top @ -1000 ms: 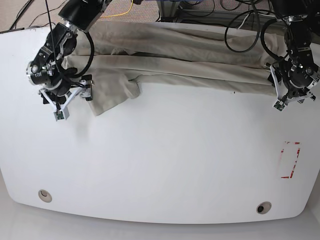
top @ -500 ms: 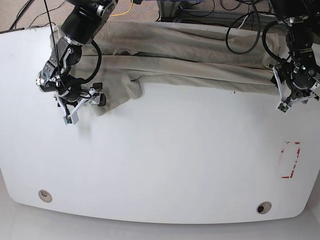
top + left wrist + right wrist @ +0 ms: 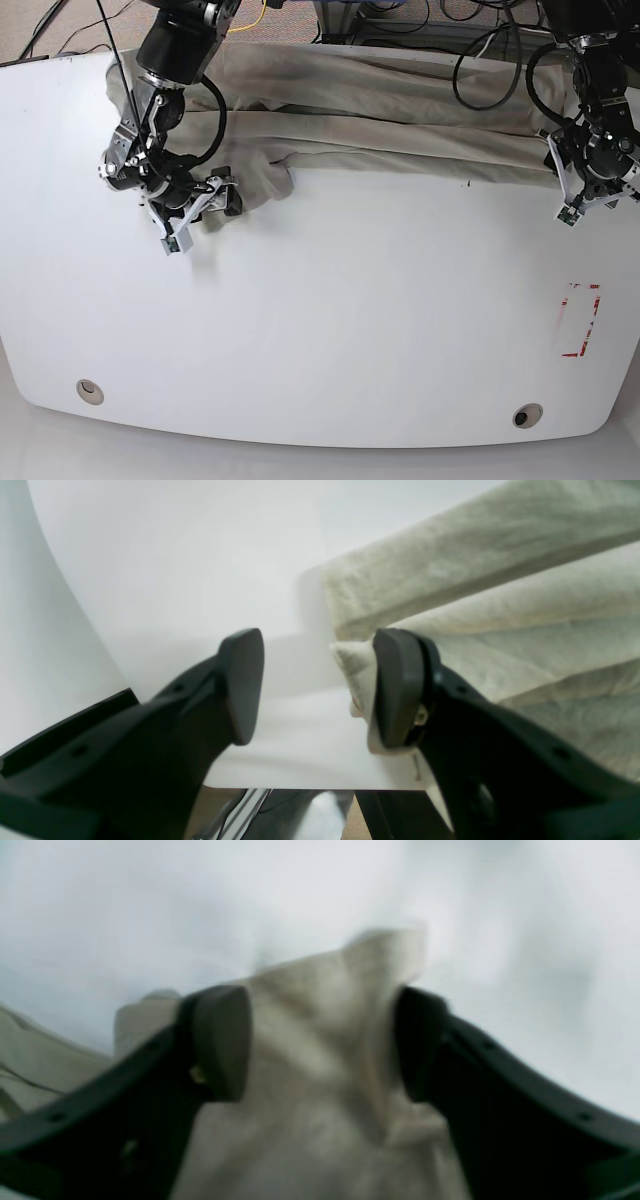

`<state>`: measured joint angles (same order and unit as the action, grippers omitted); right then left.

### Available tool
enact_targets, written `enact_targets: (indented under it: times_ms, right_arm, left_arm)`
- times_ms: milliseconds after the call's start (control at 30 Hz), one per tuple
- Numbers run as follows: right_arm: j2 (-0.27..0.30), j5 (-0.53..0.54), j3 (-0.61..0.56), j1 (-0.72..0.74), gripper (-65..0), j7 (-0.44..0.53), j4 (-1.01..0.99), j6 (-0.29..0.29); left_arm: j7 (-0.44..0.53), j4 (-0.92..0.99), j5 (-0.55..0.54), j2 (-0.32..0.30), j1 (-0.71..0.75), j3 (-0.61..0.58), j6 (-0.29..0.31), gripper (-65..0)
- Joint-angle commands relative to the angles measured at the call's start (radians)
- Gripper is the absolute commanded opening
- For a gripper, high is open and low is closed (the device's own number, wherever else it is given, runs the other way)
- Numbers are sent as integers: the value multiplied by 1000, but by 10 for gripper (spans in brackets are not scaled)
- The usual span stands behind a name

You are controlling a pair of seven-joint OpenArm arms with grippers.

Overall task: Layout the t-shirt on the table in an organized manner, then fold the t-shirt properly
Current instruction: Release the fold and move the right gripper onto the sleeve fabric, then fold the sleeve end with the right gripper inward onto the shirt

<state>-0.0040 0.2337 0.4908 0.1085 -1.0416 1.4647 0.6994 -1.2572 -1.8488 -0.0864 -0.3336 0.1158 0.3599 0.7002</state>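
We're over the t-shirt [image 3: 380, 120] now, and it lies bunched in a long band along the far edge of the table [image 3: 330, 330], reaching almost from one far corner to the other. Look at the right gripper [image 3: 320, 1040]: its fingers [image 3: 222, 1040] stand apart with a hump of sage cloth rising between them, filling the gap, though the wrist view is too blurred for us to say whether the pads press the fabric. In the base view that gripper sits on the sleeve flap that pokes toward the near edge. Over at the other end, the left gripper [image 3: 320, 685] is half open; one pad [image 3: 395, 685] hangs above the folded corner of the hem, the other pad stands over bare white table, so nothing is pinched there. The cloth itself is a pale khaki-grey, soft and creased, doubled over in several long folds running parallel to the far edge. A red tape outline [image 3: 581, 320] marks the table near its right edge, and two round grommets [image 3: 90, 390] sit along the near edge.
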Motion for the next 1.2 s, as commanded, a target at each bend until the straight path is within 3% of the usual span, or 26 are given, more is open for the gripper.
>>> enact_targets:
  times_ms: [0,67,200,433,700,900,1167]
  right_arm:
    - [-9,-12,-1,6,-355,-22,4,-1]
    - [-12,-12,-1,7,-465,-22,4,-1]
    - [-11,-6,-2,12,-606,-26,9,-1]
    - [-11,54,-4,21,-606,-115,64,-1]
    - [-8,249,-4,-6,-606,-312,182,-1]
    - [39,474,-50,-59,-606,-355,232,-1]
    - [152,827,-202,-171,-606,-355,239,-1]
  left_arm:
    - [4,-19,4,-12,-14,3,-2,-324]
    - [6,-19,4,-11,-14,3,-2,-324]
    - [6,-19,4,-11,-14,1,-2,-324]
    - [7,-13,7,-11,-41,1,-2,-324]
    - [7,-12,7,-9,-64,1,-2,-324]
    - [7,-12,7,-9,-66,1,-2,-324]
    - [7,-10,9,-9,-64,1,-2,-324]
